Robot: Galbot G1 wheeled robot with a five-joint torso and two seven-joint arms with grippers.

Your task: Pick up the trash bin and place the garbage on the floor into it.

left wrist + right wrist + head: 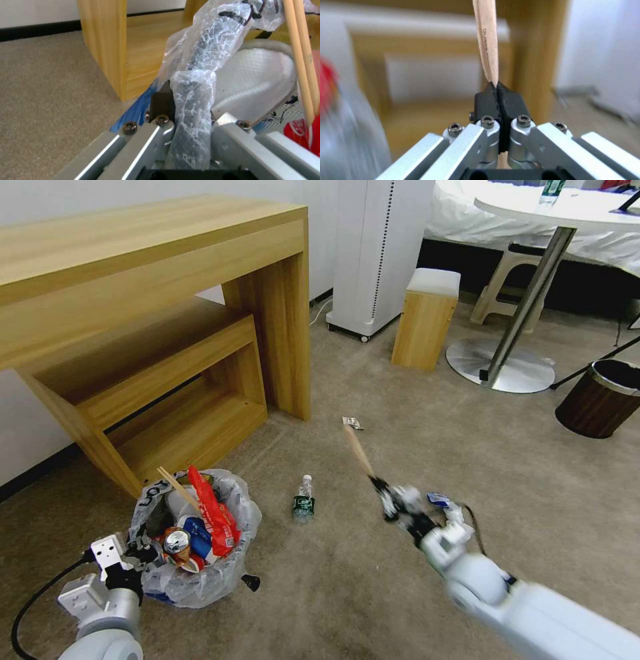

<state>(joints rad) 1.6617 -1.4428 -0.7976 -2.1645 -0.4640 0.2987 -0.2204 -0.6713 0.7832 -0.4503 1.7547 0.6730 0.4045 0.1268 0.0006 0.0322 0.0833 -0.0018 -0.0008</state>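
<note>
Right tool (496, 86) clamps wooden stick (487, 42); left tool (186, 110) pinches trash bin (200, 573) rim.

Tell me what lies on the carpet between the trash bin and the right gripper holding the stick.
In the head view, a small green-labelled bottle lies on the carpet between the trash bin and the right gripper, which pinches a wooden stick.
</note>
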